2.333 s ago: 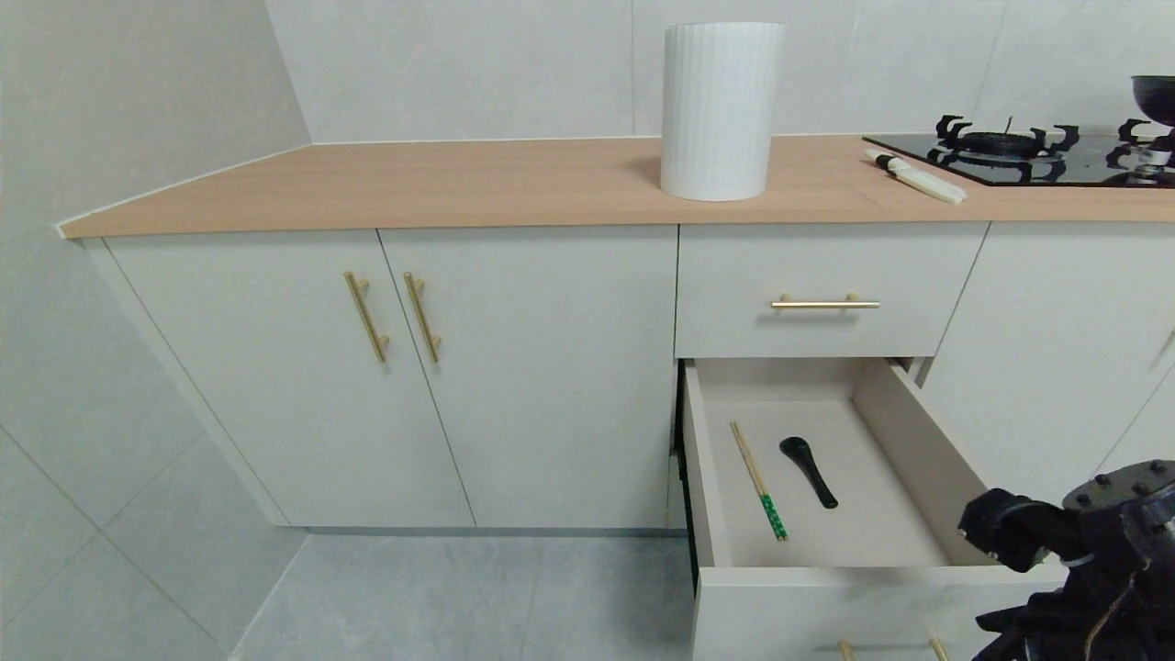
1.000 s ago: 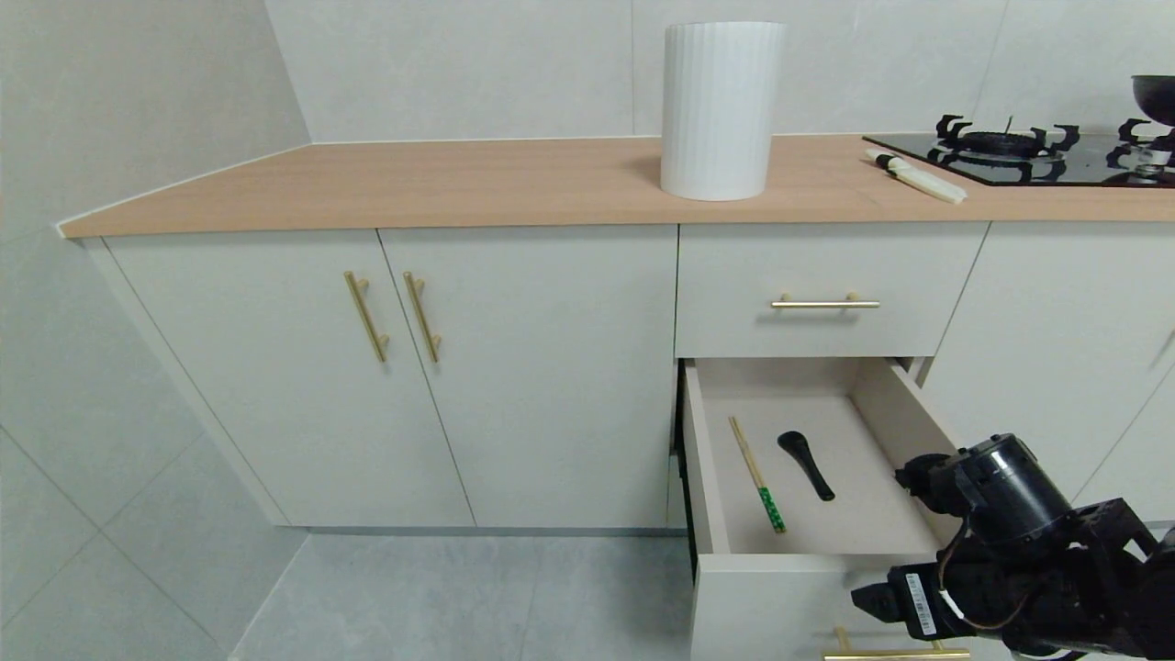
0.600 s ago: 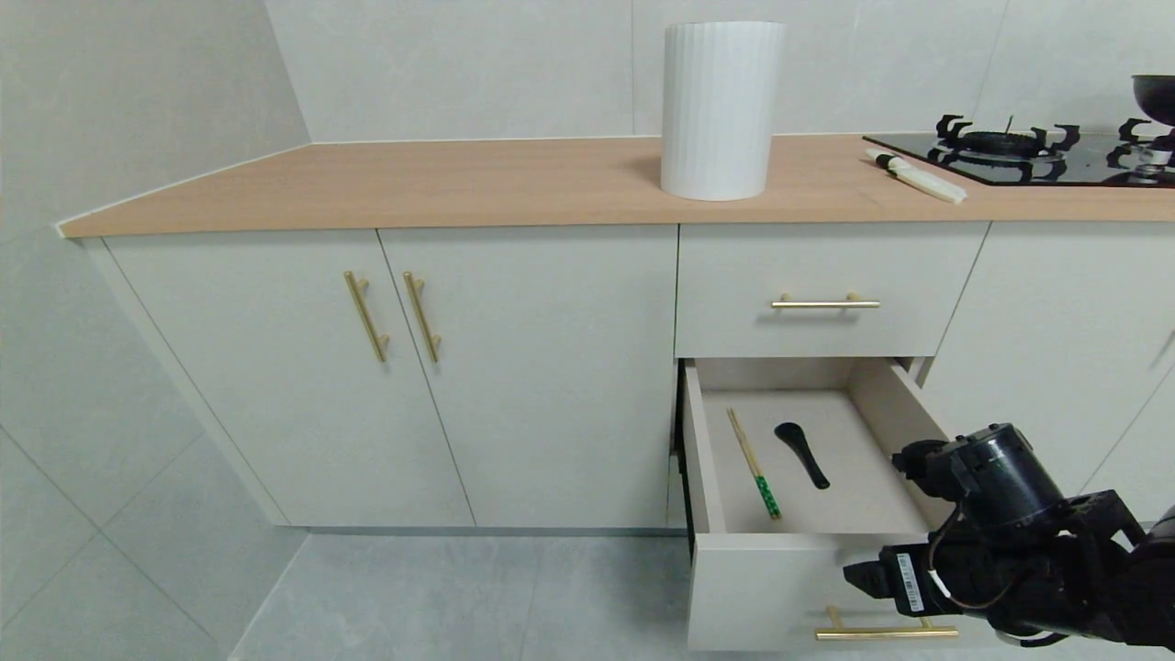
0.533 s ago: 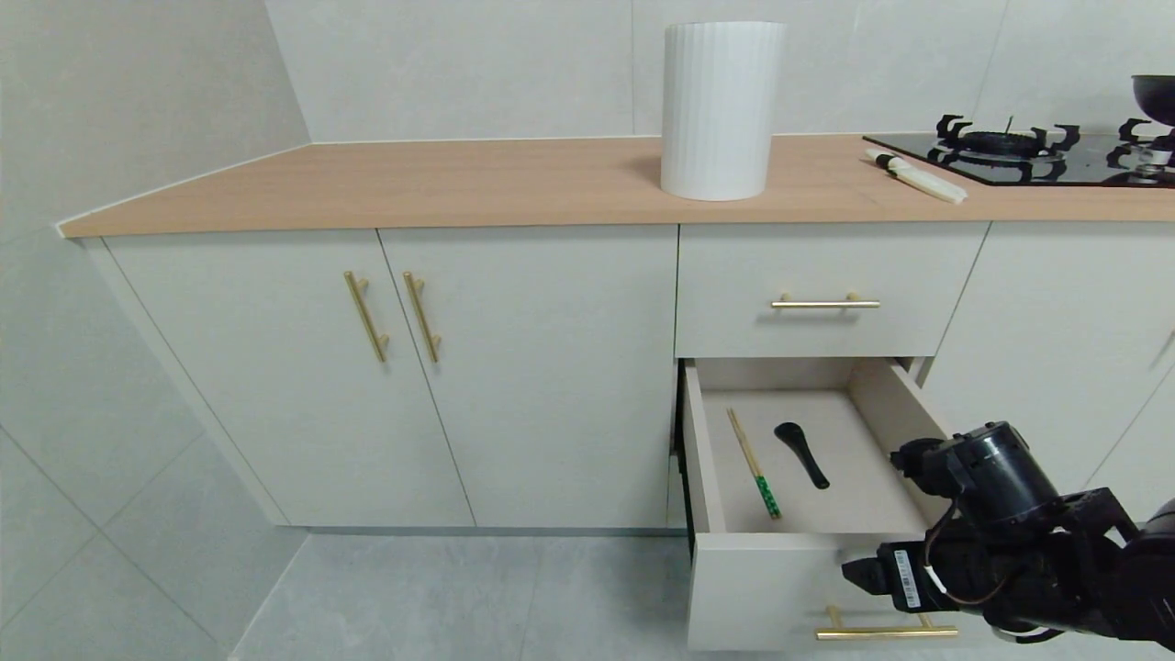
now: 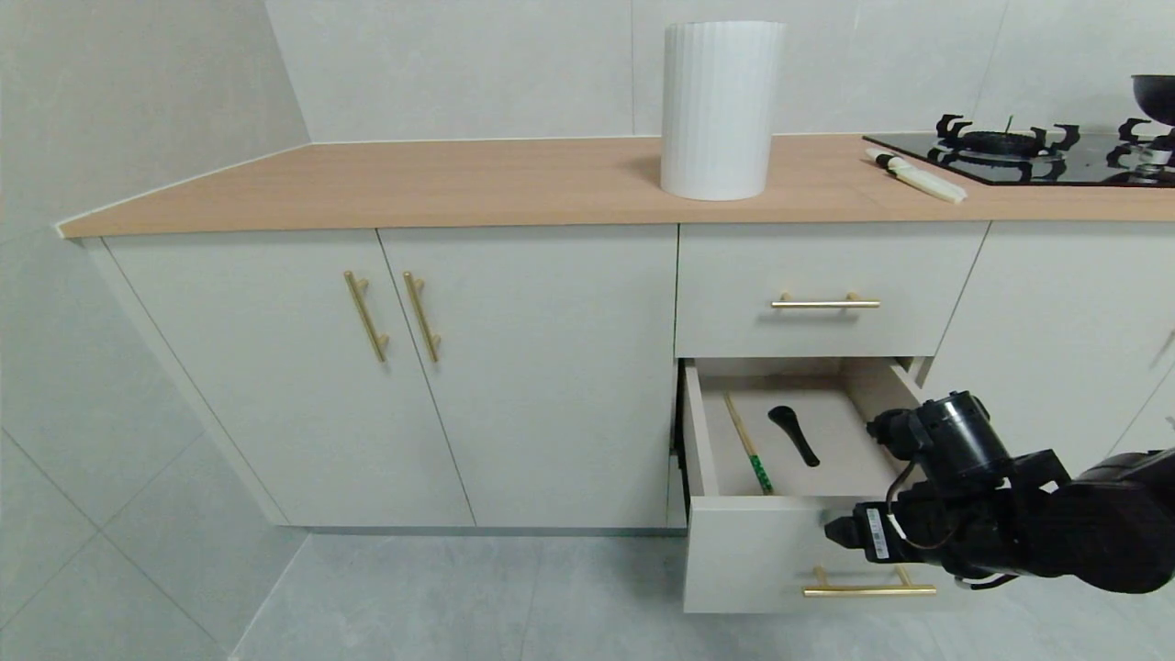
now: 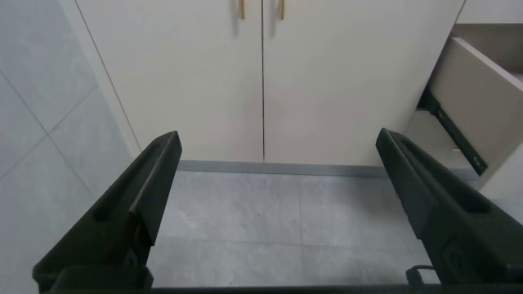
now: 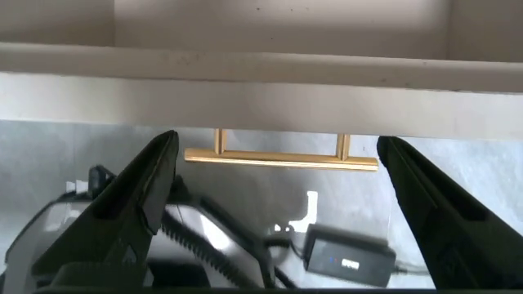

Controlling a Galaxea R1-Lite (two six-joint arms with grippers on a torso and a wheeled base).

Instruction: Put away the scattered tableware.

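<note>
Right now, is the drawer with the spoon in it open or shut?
Partly open. The drawer sticks out from the cabinet, and you can see the chopsticks and black spoon lying inside it.

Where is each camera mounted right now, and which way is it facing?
Head: on the head, facing forward-down at counter and open drawer; right arm lower right.
Left wrist: on the left arm, facing cabinet doors and floor; left gripper open.
Right wrist: on the right arm, facing the drawer's handle; right gripper open.
Shared: all three show the drawer.
</note>
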